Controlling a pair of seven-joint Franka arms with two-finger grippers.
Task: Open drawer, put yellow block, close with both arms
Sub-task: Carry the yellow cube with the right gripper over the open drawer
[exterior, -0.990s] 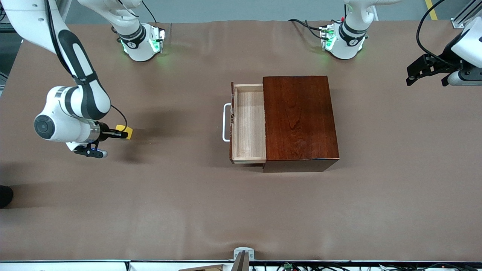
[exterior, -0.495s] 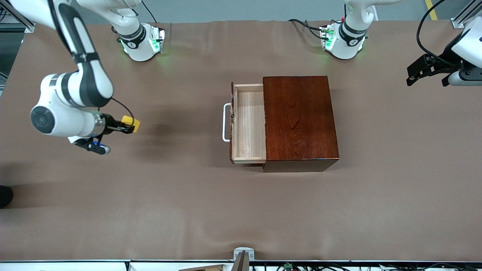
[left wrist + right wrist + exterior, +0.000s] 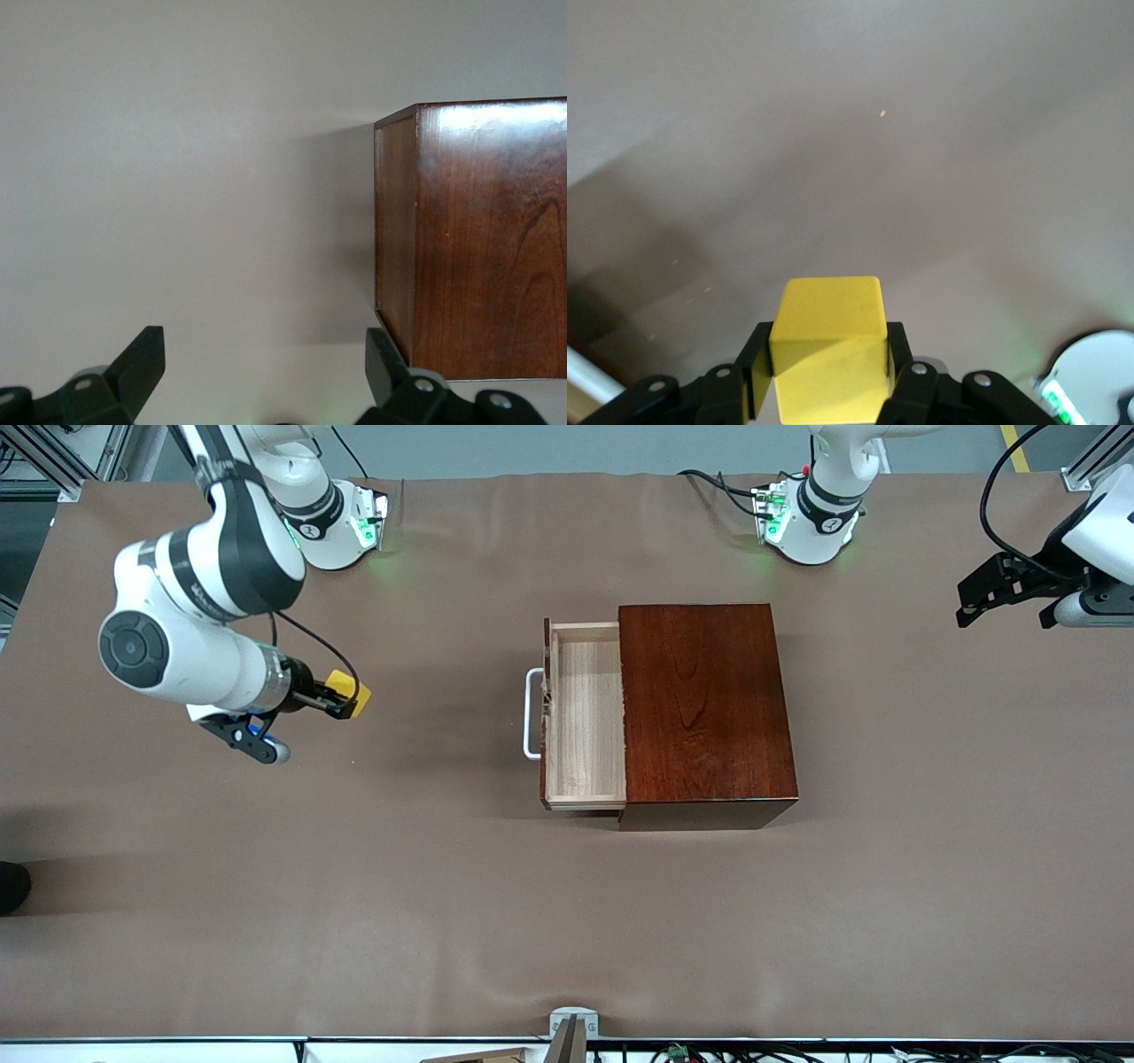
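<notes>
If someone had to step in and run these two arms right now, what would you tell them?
Right hand: shut on the yellow block, up in the air over bare table toward the right arm's end.
Left hand: open, waiting over the left arm's end of the table.
Drawer: already pulled open, nothing in it, white handle facing the right arm's end.
Left: carry the block to the drawer, drop it in, push the drawer closed with both arms.

Yellow block (image 3: 348, 693): small bright cube, pinched in right gripper (image 3: 341, 701), up over bare table, at 9 o'clock from drawer. Drawer (image 3: 583, 716): light wood tray, pulled open, empty, white U handle (image 3: 532, 714) toward right arm's end.
</notes>
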